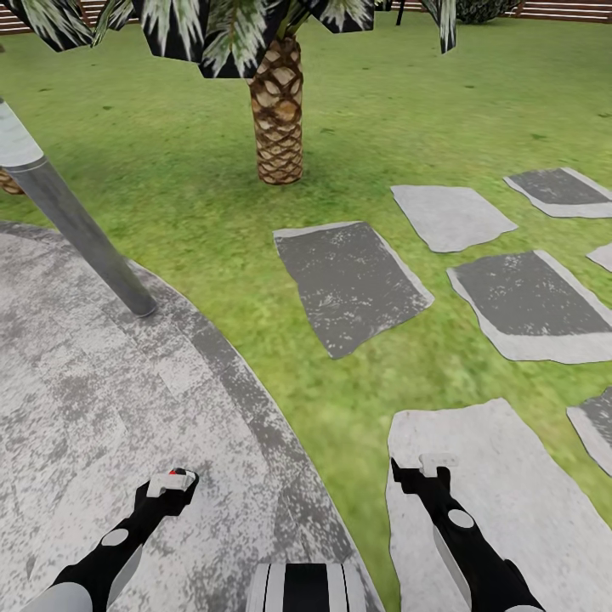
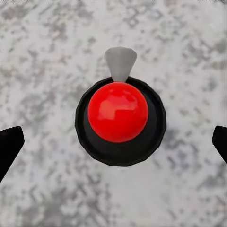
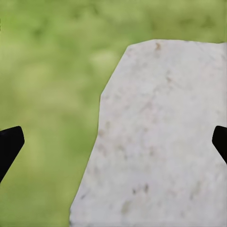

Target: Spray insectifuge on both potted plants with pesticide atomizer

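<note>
Your left gripper (image 2: 113,142), fingers spread, is hovering over round grey paving (image 2: 42,52); right gripper (image 3: 113,142), spread, over pale stepping stone (image 3: 161,142).

Both arms reach forward from the bottom of the head view, black with pale grey joint caps. The left gripper (image 1: 172,481) sits at lower left, the right gripper (image 1: 435,464) at lower right, each pointing downward. In both wrist views the black fingertips (image 2: 10,146) (image 3: 10,144) stand at opposite frame edges, jaws spread wide with a red ball on a black base between them in the left view and nothing in the right. The striped trunk (image 1: 306,586) shows at bottom centre.
</note>
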You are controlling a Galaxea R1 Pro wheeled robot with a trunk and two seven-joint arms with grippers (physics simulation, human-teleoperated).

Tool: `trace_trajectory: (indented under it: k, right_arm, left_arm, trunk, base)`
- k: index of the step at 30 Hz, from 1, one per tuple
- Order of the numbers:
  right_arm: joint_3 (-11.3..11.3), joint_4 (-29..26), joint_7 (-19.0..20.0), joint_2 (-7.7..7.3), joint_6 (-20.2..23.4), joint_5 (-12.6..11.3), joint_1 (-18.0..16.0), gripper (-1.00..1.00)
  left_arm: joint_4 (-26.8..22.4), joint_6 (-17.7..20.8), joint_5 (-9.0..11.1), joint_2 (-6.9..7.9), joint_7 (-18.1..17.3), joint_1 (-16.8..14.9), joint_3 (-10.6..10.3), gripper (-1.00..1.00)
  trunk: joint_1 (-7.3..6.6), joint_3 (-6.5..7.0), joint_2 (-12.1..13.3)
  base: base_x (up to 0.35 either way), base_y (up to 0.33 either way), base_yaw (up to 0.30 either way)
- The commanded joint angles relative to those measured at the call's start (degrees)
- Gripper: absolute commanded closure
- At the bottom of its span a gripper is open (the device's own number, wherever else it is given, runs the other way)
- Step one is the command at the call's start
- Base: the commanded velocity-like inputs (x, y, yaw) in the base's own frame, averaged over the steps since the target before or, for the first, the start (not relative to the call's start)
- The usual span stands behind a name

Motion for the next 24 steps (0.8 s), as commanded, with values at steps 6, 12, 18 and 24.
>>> trace_trajectory:
  k: [6, 12, 18, 24]
  right_arm:
    - [0.0, 0.1, -0.1, 0.00, -0.2, 0.0, 0.0, -1.00]
    - [0.0, 0.1, -0.1, 0.00, -0.2, 0.1, 0.0, -1.00]
    - [0.0, 0.1, -0.1, 0.00, -0.2, 0.1, 0.0, -1.00]
    - [0.0, 0.1, -0.1, 0.00, -0.2, 0.0, 0.0, -1.00]
  left_arm:
    - [-0.4, -0.2, -0.2, -0.06, -0.4, 0.0, 0.4, -1.00]
    - [-0.7, -0.2, -0.2, -0.06, -0.4, 0.0, 0.5, 1.00]
    - [-0.6, -0.2, -0.2, -0.04, -0.4, 0.0, 0.5, 1.00]
    - [-0.7, -0.2, -0.2, 0.02, -0.4, 0.0, 0.5, 1.00]
  trunk:
    - [-0.01, -0.03, 0.0]
    - [-0.01, -0.03, 0.0]
    - [-0.01, -0.03, 0.0]
    - [-0.01, -0.03, 0.0]
  base:
    - [0.000, 0.000, 0.000]
    - [0.000, 0.000, 0.000]
    - [0.000, 0.000, 0.000]
    - [0.000, 0.000, 0.000]
